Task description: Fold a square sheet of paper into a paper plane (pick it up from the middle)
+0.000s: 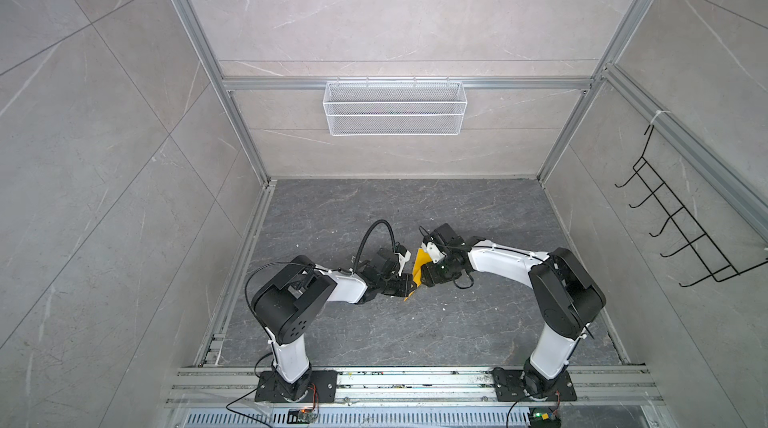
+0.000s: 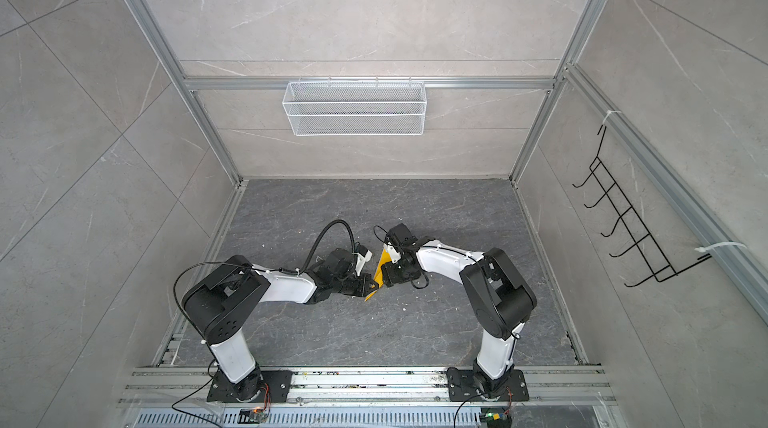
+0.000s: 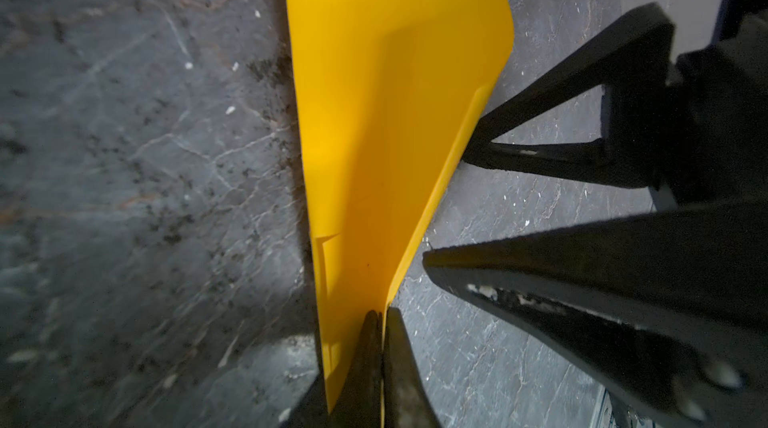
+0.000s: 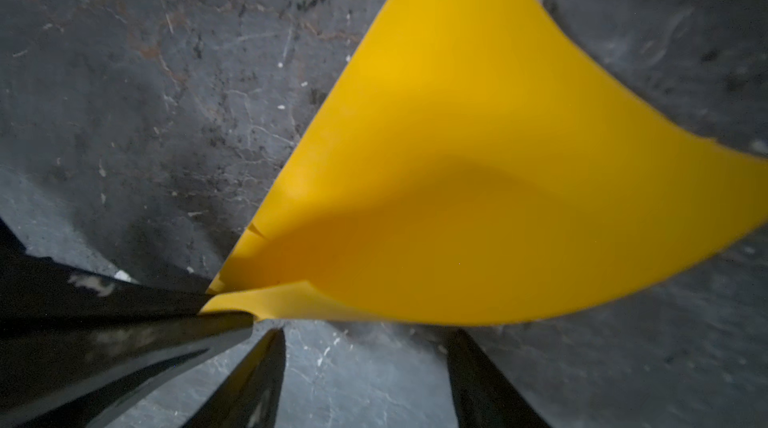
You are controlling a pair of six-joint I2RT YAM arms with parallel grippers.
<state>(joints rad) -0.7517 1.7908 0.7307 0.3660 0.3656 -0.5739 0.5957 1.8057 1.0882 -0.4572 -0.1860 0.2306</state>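
The square sheet of paper [image 1: 419,265] [image 2: 382,264] is bright yellow, folded over on itself into a tapering wedge. It stands on edge above the dark tabletop between the two wrists. My left gripper [image 3: 382,315] [image 1: 411,286] is shut on the narrow end of the paper [image 3: 374,134], which rises away from the pinch. My right gripper [image 4: 370,347] [image 1: 424,276] is open beside the sheet, with the curved yellow paper [image 4: 478,197] just past its fingertips and only bare tabletop between them. In the right wrist view the left fingers [image 4: 124,322] clamp the paper's corner. Both top views hide most of the paper under the wrists.
The dark grey stone-look tabletop [image 1: 415,334] carries a few small white specks. A white wire basket [image 1: 395,107] hangs on the back wall. A black hook rack [image 1: 685,230] is fixed to the right wall. Aluminium rails [image 1: 415,380] run along the front by the arm bases.
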